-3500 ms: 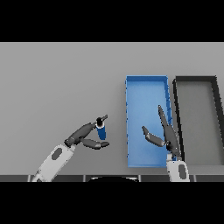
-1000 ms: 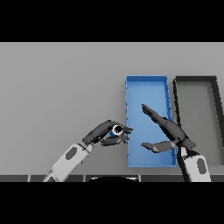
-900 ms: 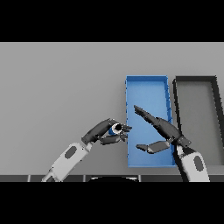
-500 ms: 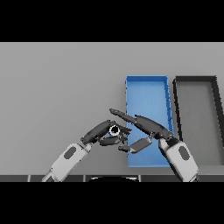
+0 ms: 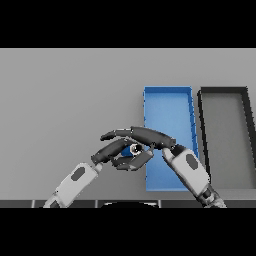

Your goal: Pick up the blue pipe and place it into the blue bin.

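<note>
I'm pinching the blue pipe (image 5: pixel 133 149) in my left hand (image 5: pixel 114 154), right hand (image 5: pixel 145 136) reaching over, fingers straight; closing squarely before releasing near the blue bin (image 5: pixel 167 107).

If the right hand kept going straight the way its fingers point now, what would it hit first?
The right hand points toward the view's left, over the left hand holding the blue pipe. Beyond its fingertips only bare table shows, though height is unclear.

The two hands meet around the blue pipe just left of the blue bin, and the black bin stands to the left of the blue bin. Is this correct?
Not quite. In the head view the black bin stands to the right of the blue bin, not the left. The rest holds: the left hand and right hand meet around the blue pipe just left of the blue bin.
</note>
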